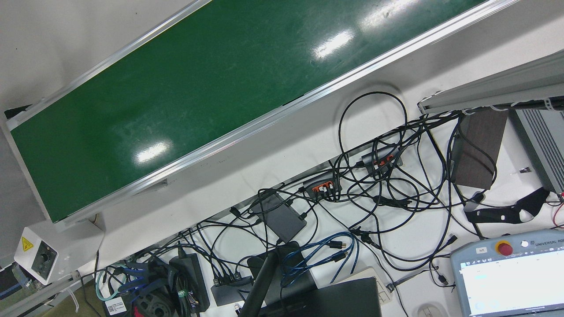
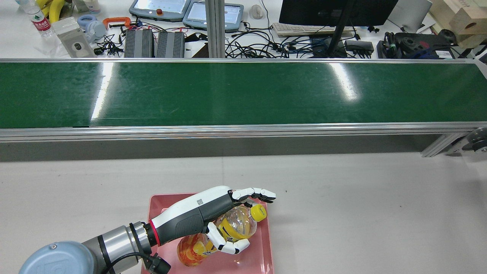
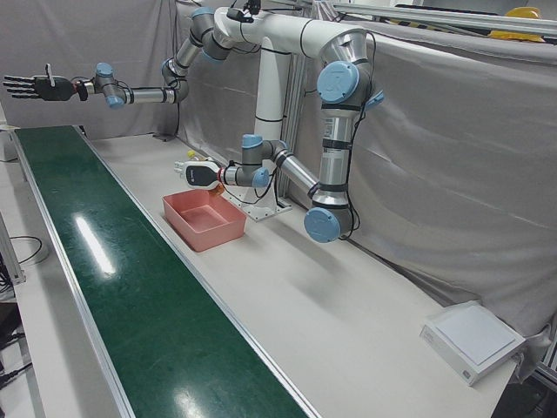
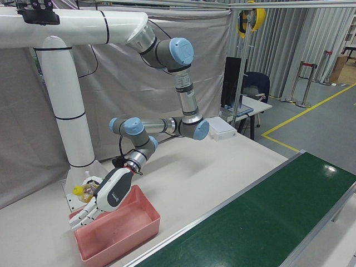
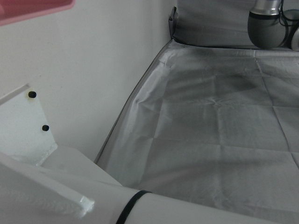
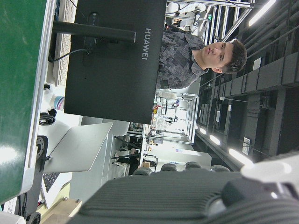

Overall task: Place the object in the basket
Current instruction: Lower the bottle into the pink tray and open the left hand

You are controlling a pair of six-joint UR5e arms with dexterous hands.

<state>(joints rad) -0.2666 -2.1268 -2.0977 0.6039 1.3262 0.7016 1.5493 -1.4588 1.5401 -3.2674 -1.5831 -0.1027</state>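
A clear bottle (image 2: pixel 235 225) with a yellow label and a yellow cap lies across my left hand (image 2: pixel 205 215), just above the pink basket (image 2: pixel 266 247). The thumb curls over the bottle and the fingers (image 2: pixel 255 194) reach out over its cap. The right-front view shows the same hand (image 4: pixel 109 194) over the basket (image 4: pixel 130 233), with the bottle's cap (image 4: pixel 78 191) above the rim. The left-front view shows this hand (image 3: pixel 198 174) at the basket's far side (image 3: pixel 205 222). My right hand (image 3: pixel 33 87) is held high and far off, fingers spread, empty.
The green conveyor belt (image 2: pixel 243 91) runs across the table beyond the basket, with an aluminium rail (image 2: pixel 243 131) on its near side. A white flat box (image 3: pixel 474 341) sits at the table's far corner. Cables, tablets and a monitor stand behind the belt.
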